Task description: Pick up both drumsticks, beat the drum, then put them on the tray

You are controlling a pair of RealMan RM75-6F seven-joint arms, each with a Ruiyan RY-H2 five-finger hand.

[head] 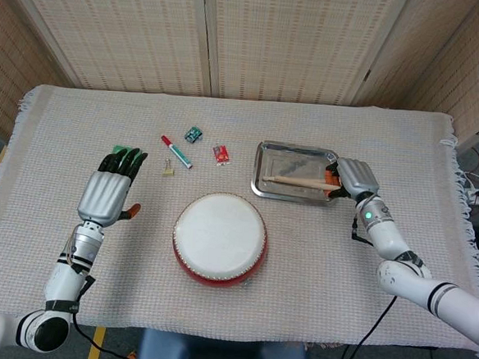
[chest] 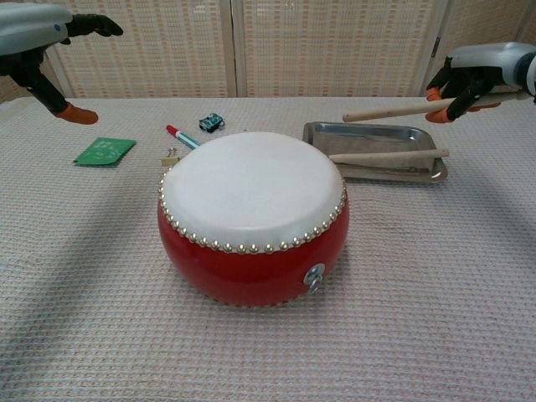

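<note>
Lower gently: right robot hand grips a drumstick over the steel tray, right of centre, above its twin. Keep parallel, release low. Left robot hand spread, empty.

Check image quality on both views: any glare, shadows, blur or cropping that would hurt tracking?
Head view: even light, sharp; the steel tray shows a dull sheen, no blown-out glare. Chest view: drum sharp, with a soft shadow on the cloth around it; left hand and right hand are cropped by the frame edges; the held drumstick is crisp.
</note>
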